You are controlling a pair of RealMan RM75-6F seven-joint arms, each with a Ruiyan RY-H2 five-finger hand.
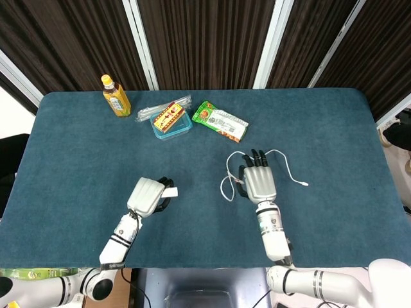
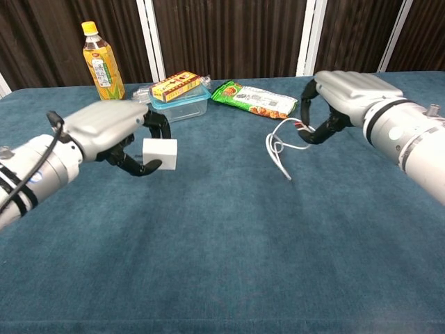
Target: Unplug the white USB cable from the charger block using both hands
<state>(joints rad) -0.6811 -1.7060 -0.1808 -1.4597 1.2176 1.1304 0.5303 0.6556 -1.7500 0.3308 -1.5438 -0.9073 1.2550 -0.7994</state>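
Two hands hang over the blue table [image 2: 208,264], well apart, and the pair of things the task names is already split between them. Nearest on the robot's left, the left hand [image 2: 115,129] pinches the charger block [image 2: 159,154] between thumb below and curled fingers above; the block is a small white cube, rigid and smooth-sided, likely light, and its flat faces give a sure hold so long as the pinch sits square, since glossy plastic could slip under a skewed grip. Across from it, the right hand [image 2: 348,94] has its fingers curled in around the plug end of the white USB cable [image 2: 278,149], though the fingertips hide the exact contact and I cannot tell whether the plug itself or the cord just behind it is held. The cable is thin, limp and very light; it droops from the hand in a loose loop and its far end trails on the cloth in the head view [image 1: 292,176]. Such a cord is best taken by the stiff plug housing rather than the soft wire, which would bend and strain. Farther back lie a snack packet [image 2: 254,99], a clear container [image 2: 177,104] with a small box on it, and a drink bottle [image 2: 99,52].
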